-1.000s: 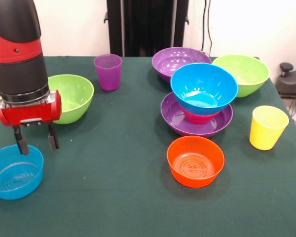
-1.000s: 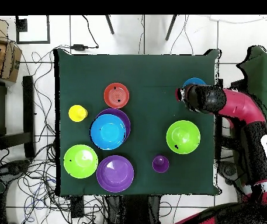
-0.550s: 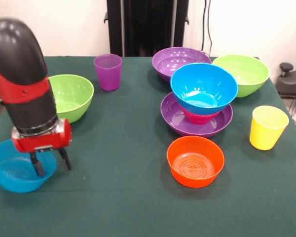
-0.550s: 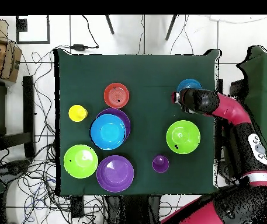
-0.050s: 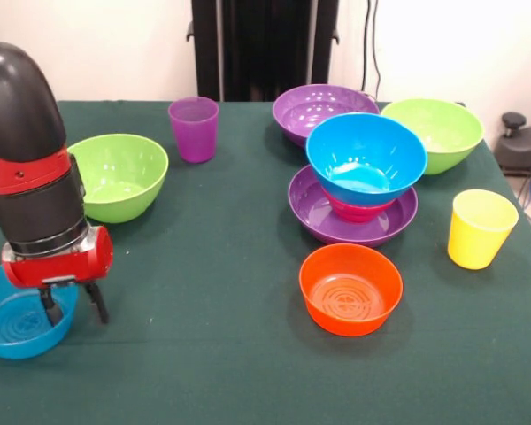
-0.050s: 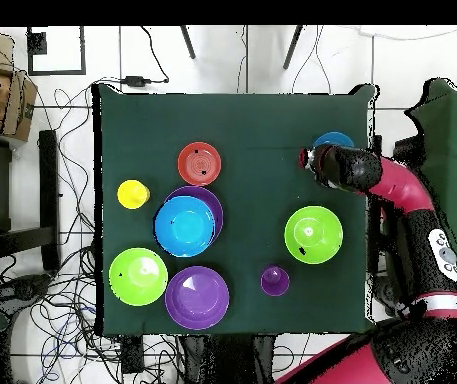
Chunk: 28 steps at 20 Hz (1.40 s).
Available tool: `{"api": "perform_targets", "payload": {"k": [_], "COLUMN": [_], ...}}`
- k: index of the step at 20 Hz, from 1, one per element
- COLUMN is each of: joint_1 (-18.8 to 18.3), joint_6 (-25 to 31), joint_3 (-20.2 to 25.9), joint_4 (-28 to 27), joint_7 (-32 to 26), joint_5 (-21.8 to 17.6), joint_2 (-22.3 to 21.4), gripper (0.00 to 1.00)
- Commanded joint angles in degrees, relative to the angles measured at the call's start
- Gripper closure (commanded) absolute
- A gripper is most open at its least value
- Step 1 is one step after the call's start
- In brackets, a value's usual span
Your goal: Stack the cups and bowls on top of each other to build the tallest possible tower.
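Observation:
My gripper (image 5: 73, 305) is low at the table's left front and open. Its fingers straddle the right rim of the small translucent blue bowl (image 5: 13, 323), one finger inside and one outside. From above, the arm covers most of that bowl (image 6: 334, 139). The tower (image 5: 354, 217) is a wide purple bowl with a red-pink bowl (image 5: 354, 211) and the large blue bowl (image 5: 365, 155) nested in it. The orange bowl (image 5: 350, 288) sits in front of the tower. The yellow cup (image 5: 480, 227) stands at the right and the purple cup (image 5: 194, 128) at the back.
A lime green bowl (image 5: 119, 175) sits just behind my arm. A second purple bowl (image 5: 323, 108) and another lime green bowl (image 5: 434, 133) stand at the back right. The table's left edge is close to the small blue bowl.
My gripper came down from above the small blue bowl and now straddles its rim. The bowl was jostled and sits about where it was before.

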Motion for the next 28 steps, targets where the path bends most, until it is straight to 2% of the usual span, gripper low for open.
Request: {"api": "perform_targets", "payload": {"k": [1,2,5,8,12,15,19,23,28], "joint_1": [-0.13,-0.25,1.23,1.67,3.40,5.71,9.54,11.64,14.43], "joint_6": [-5.58,-6.14,-3.04,-3.86,-5.54,-1.74,2.74,3.91,7.41], "joint_3": [0.22,0.29,-0.84,-1.47,-3.82,-5.53,-8.35,-10.00,-12.07], "joint_4": [0.44,0.68,0.11,1.89,9.60,15.61,20.97,25.17,26.59], "joint_7": [-8.47,-8.15,-8.47,-6.44,0.89,5.25,10.49,12.86,13.61], "joint_5": [-4.22,-4.22,-4.34,-4.17,-3.91,-1.91,1.24,4.32,7.96], "joint_2": [7.90,7.84,6.61,5.05,-2.67,-12.56,-22.39,-29.05,-33.93], "gripper": [1.00,1.00,1.00,1.00,1.00,1.00,1.00,1.00,1.00]}}
